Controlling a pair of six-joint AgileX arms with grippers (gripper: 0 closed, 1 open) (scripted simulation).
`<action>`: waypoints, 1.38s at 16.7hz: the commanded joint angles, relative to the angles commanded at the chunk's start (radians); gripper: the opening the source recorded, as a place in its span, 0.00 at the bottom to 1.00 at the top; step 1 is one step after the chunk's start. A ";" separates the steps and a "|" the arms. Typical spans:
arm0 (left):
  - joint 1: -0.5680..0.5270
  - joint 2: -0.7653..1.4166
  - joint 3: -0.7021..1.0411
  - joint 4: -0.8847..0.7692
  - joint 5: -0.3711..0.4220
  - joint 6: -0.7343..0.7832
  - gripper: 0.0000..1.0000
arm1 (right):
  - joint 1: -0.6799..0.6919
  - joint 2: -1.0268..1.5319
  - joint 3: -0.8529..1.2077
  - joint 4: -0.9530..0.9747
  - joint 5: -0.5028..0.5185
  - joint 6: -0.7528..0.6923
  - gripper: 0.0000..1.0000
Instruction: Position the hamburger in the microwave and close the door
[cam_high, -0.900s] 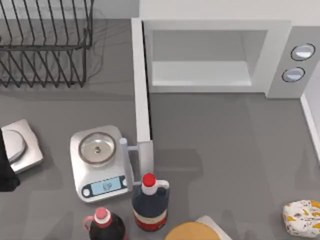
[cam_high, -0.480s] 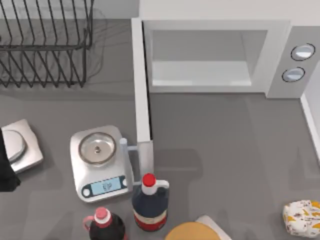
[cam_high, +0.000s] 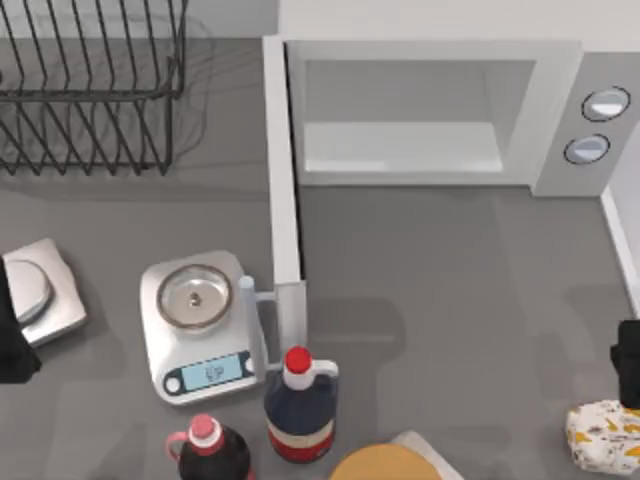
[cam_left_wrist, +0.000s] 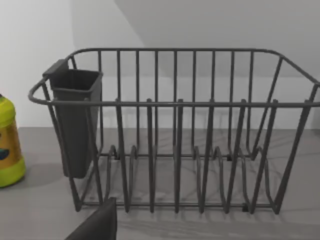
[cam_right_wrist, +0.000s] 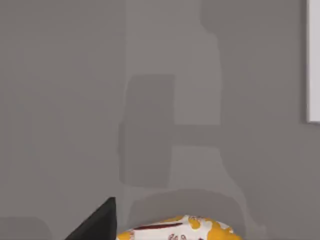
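Hamburger (cam_high: 605, 437) sits at the top view's lower right on the table (cam_high: 450, 290), just below my right arm; it should handle as light and soft, so I judge a gentle grasp across its wrapped middle is best. Whether my right pincer is open cannot be told. The right wrist view shows the wrapper's orange print up close; the top view adds the microwave (cam_high: 430, 110), upper centre, with its door (cam_high: 285, 190) swung open.

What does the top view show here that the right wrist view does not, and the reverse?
Top view alone: the microwave with its door swung open, a dish rack, a scale, two bottles, and the right arm's dark tip at the table's right edge above the hamburger. Right wrist view alone: a close look at the bare grey table ahead. Both: the hamburger lying on the table, not yet grasped.
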 joint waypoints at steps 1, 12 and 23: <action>0.000 0.000 0.000 0.000 0.000 0.000 1.00 | 0.023 0.087 0.046 -0.058 0.000 0.022 1.00; 0.000 0.000 0.000 0.000 0.000 0.000 1.00 | 0.163 0.566 0.341 -0.385 0.006 0.153 1.00; 0.000 0.000 0.000 0.000 0.000 0.000 1.00 | 0.164 0.696 0.209 -0.112 0.006 0.156 1.00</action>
